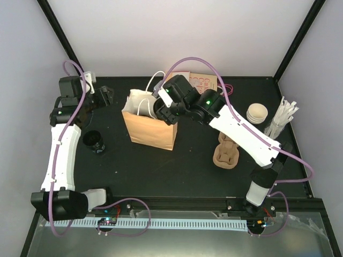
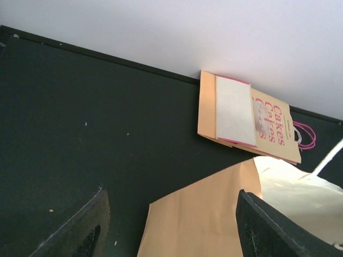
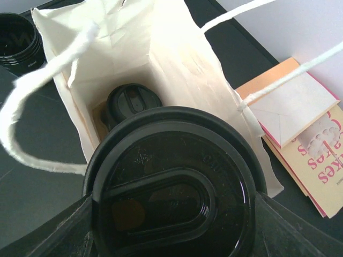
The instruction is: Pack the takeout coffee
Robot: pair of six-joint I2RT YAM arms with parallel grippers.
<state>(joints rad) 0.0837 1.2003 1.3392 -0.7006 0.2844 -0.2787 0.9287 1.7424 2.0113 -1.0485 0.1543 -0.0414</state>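
Observation:
My right gripper [image 3: 171, 227] is shut on a takeout coffee [image 3: 171, 187], a black cup whose round black lid fills the right wrist view. It hangs over the open mouth of the brown paper bag [image 1: 150, 128], whose inside is white [image 3: 161, 53]. A second lidded black cup [image 3: 131, 101] stands on the bag's floor. A third black cup [image 1: 94, 142] stands on the table left of the bag. From above, the right gripper [image 1: 161, 110] sits at the bag's top edge. My left gripper [image 1: 106, 96] is open and empty, behind and left of the bag [image 2: 203, 214].
Flat "Cakes" bags [image 1: 201, 81] lie against the back wall behind the standing bag. A brown pulp carrier [image 1: 226, 150] lies right of centre. A stack of beige discs [image 1: 257, 112] and a bundle of white straws [image 1: 281, 118] stand at the far right.

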